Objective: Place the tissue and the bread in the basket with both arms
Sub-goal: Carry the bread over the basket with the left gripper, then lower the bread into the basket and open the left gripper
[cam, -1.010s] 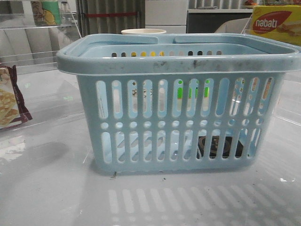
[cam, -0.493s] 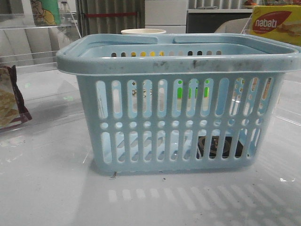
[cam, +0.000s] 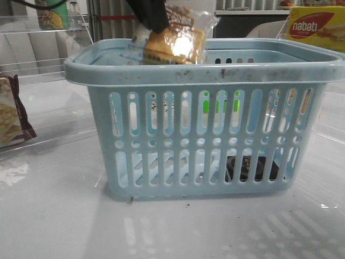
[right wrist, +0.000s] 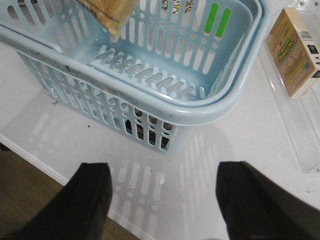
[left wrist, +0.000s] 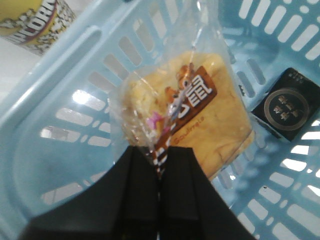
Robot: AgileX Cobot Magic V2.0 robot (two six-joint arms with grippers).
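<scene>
The light-blue basket [cam: 205, 73] stands in the middle of the table. My left gripper [left wrist: 164, 152] is shut on the clear wrapper of the bread [left wrist: 210, 112] and holds it over the basket's opening, at rim height in the front view [cam: 175, 43]. The bread's corner also shows in the right wrist view [right wrist: 107, 10]. The tissue [left wrist: 287, 110], a flat black pack with a ring mark, lies on the basket floor; it shows through the slots in the front view [cam: 250, 168]. My right gripper [right wrist: 162, 177] is open and empty above the table, outside the basket [right wrist: 200, 107].
A maroon-edged cracker packet [cam: 12, 113] lies at the left. A yellow Nabati box [cam: 315, 26] stands back right. A small carton [right wrist: 295, 50] lies by a clear tray beside the basket. A popcorn cup [left wrist: 35, 20] stands outside the basket. The table's front edge [right wrist: 50, 172] is near my right gripper.
The left arm has come into the front view from above, carrying the bread over the basket, and now hides the pale cup behind it. The basket and tissue have not moved.
</scene>
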